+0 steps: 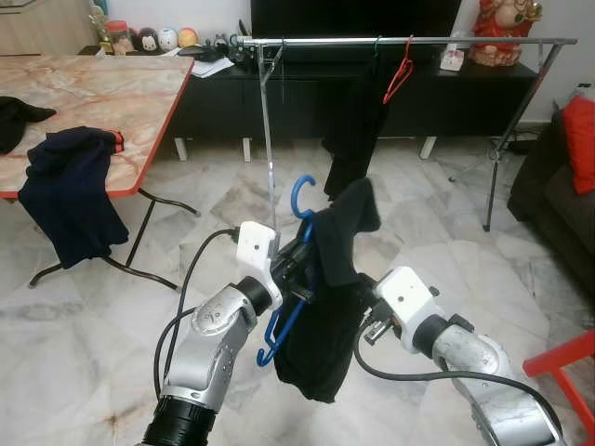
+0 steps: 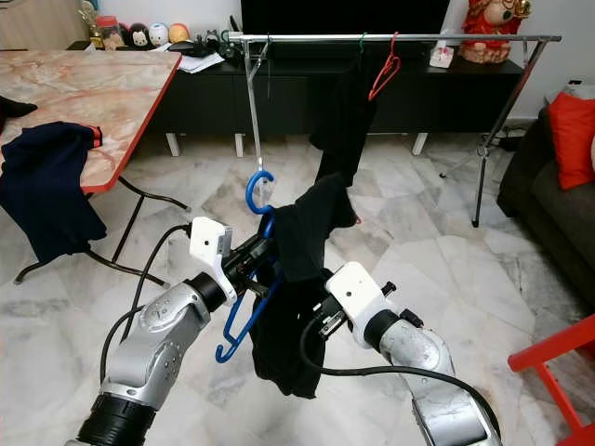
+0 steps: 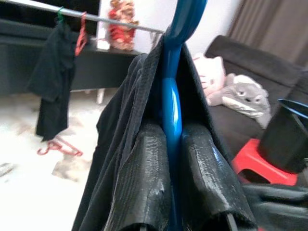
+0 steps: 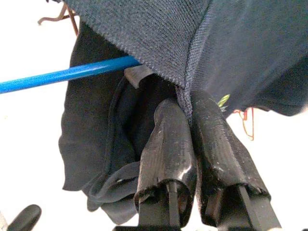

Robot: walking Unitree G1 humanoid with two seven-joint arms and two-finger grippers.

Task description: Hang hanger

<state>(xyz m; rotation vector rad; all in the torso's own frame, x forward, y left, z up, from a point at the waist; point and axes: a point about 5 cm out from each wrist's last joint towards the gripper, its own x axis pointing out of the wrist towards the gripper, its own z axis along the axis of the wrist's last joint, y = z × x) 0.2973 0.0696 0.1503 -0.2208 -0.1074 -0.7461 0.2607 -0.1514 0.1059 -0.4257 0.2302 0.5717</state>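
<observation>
Two grippers: left gripper (image 3: 173, 159) clamps the blue hanger (image 1: 284, 325); right gripper (image 4: 190, 125) pinches the dark garment (image 1: 325, 307).
Rail (image 1: 400, 41): top of frame; raise hook level, keep cloth clear.

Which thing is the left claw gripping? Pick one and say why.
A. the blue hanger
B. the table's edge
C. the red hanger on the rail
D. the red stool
A: in the left wrist view the left claw has its fingers pressed on either side of the blue hanger, with the black garment draped over it.
</observation>
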